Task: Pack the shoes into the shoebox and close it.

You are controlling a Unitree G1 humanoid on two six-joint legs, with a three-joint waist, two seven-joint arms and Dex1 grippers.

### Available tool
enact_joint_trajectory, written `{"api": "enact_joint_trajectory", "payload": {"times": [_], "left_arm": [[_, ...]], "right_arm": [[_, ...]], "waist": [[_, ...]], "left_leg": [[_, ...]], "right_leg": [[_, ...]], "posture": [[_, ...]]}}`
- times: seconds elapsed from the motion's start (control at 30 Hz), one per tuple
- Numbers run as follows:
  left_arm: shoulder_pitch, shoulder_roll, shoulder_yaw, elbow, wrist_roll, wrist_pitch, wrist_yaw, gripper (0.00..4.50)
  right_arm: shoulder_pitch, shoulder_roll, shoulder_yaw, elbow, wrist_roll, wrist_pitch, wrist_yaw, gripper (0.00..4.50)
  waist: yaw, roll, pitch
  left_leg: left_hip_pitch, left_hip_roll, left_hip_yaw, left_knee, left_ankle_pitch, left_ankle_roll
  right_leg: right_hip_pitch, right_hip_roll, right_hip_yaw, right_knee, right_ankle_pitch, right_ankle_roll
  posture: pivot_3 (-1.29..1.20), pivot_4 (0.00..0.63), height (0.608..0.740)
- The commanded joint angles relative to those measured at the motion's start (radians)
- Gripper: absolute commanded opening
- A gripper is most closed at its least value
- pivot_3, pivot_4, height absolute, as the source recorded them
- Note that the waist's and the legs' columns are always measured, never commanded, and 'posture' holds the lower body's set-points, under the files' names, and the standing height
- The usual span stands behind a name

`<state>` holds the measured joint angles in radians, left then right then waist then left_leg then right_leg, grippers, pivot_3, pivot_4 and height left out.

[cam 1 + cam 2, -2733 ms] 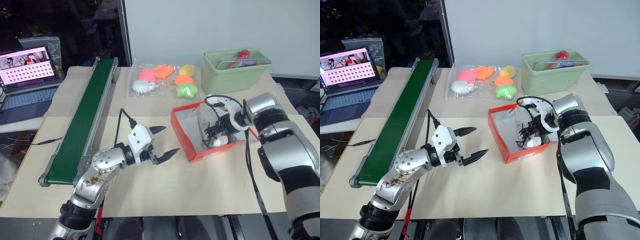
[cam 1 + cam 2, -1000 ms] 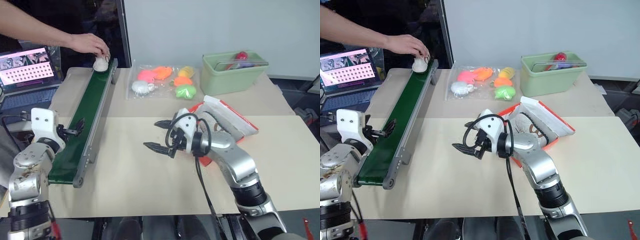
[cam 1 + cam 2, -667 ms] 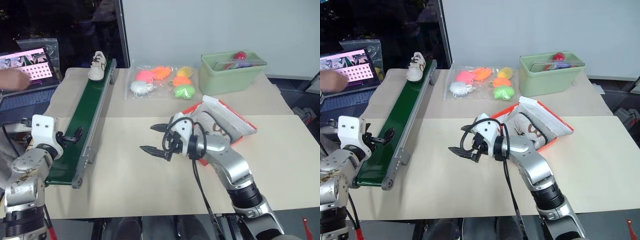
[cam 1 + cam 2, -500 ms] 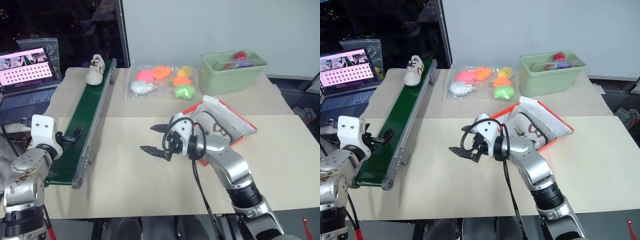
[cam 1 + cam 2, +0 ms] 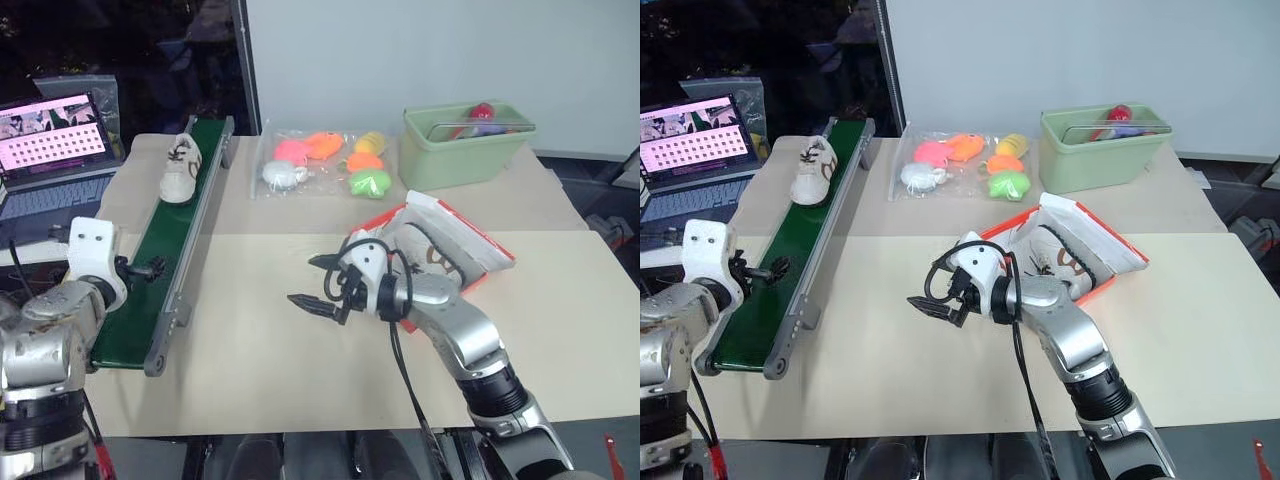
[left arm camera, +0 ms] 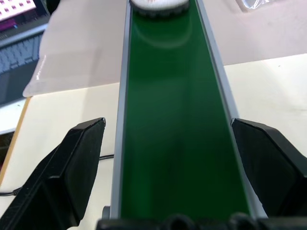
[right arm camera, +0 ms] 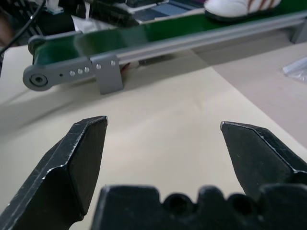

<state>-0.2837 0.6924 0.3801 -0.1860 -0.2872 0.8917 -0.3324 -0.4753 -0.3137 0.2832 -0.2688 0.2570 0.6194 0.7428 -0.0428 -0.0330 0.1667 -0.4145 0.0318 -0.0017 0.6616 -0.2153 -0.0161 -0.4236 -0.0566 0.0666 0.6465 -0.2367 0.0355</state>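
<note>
Beige table (image 5: 280,380), white wall (image 5: 420,50), perhaps dark window (image 5: 120,40)

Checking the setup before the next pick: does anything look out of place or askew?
One shoe rides alone on the green conveyor belt, apart from the other shoe already in the shoebox. The box sits skewed to the table edge, its lid up. Both the left gripper and right gripper are open and empty.

One white shoe (image 5: 814,171) rides the green conveyor belt (image 5: 790,262), well ahead of the left gripper (image 5: 768,268) — fingers spread over the belt. The right gripper (image 5: 937,297) hangs wide open above bare table (image 5: 890,370); behind its fingers sits the red shoebox (image 5: 1068,255) (lid raised, second shoe (image 5: 1055,253) inside).
</note>
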Motion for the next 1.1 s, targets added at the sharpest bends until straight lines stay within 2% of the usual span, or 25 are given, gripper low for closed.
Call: {"api": "enact_joint_trajectory", "payload": {"times": [0.03, 0.6, 0.83, 0.87, 0.9, 0.97, 1.0, 1.1], "left_arm": [[-0.043, 0.033, 0.001, -0.036, -0.011, 0.055, -0.002, 4.50], [-0.091, 0.036, -0.038, 0.049, 0.025, 0.049, 0.012, 4.50], [-0.038, -0.014, -0.064, 0.050, -0.002, 0.158, 0.011, 4.50], [-0.032, -0.020, -0.064, 0.042, -0.008, 0.169, 0.008, 3.97], [-0.031, -0.023, -0.065, 0.033, -0.008, 0.176, 0.009, 3.76], [-0.036, -0.029, -0.058, 0.024, -0.007, 0.193, 0.017, 2.99], [-0.040, -0.029, -0.057, 0.023, -0.005, 0.198, 0.018, 2.80], [-0.047, -0.028, -0.055, 0.023, -0.001, 0.207, 0.017, 1.83]], "right_arm": [[-0.001, 0.000, -0.003, -0.028, 0.008, -0.004, -0.008, 4.49], [0.010, 0.007, -0.013, -0.040, 0.014, 0.002, -0.052, 4.49], [0.012, 0.001, -0.019, -0.052, 0.022, 0.012, -0.062, 4.49], [0.011, 0.000, -0.021, -0.054, 0.023, 0.014, -0.062, 4.50], [0.009, 0.000, -0.024, -0.054, 0.025, 0.017, -0.063, 4.50], [0.004, 0.002, -0.028, -0.056, 0.028, 0.022, -0.065, 4.50], [0.002, 0.002, -0.030, -0.056, 0.029, 0.024, -0.066, 4.50], [-0.001, 0.004, -0.031, -0.053, 0.029, 0.025, -0.067, 4.50]], "waist": [[0.000, 0.000, 0.000], [-0.001, 0.000, 0.000], [-0.001, 0.000, 0.000], [0.000, 0.000, 0.000], [0.002, 0.000, 0.000], [0.008, 0.000, 0.000], [0.010, 0.000, 0.000], [0.009, 0.000, 0.000]], "left_leg": [[0.000, 0.000, 0.000, 0.000, 0.000, 0.000], [0.000, 0.000, 0.000, 0.000, 0.000, 0.000], [0.000, 0.000, 0.000, 0.000, 0.000, 0.000], [0.000, 0.000, 0.000, 0.000, 0.000, 0.000], [0.000, 0.000, 0.000, 0.000, 0.000, 0.000], [0.001, 0.000, 0.000, 0.000, 0.000, 0.000], [0.002, -0.001, 0.000, 0.000, 0.000, 0.000], [0.006, -0.001, 0.000, 0.000, 0.000, 0.000]], "right_leg": [[0.000, 0.000, 0.000, 0.000, 0.000, 0.000], [0.000, 0.000, 0.000, 0.000, 0.000, 0.000], [0.000, 0.000, 0.000, 0.000, 0.000, 0.000], [0.000, 0.000, 0.000, 0.000, 0.000, 0.000], [0.000, 0.000, 0.000, 0.000, 0.000, 0.000], [0.001, 0.000, 0.000, 0.001, 0.000, 0.000], [0.002, 0.000, 0.000, 0.001, 0.000, 0.000], [0.004, 0.000, 0.001, 0.001, 0.000, 0.000]], "posture": [[0.00, 0.150, 0.729], [0.00, 0.150, 0.729], [0.00, 0.150, 0.729], [0.00, 0.150, 0.729], [0.00, 0.150, 0.729], [0.00, 0.150, 0.729], [0.00, 0.150, 0.729], [0.00, 0.150, 0.729]]}}
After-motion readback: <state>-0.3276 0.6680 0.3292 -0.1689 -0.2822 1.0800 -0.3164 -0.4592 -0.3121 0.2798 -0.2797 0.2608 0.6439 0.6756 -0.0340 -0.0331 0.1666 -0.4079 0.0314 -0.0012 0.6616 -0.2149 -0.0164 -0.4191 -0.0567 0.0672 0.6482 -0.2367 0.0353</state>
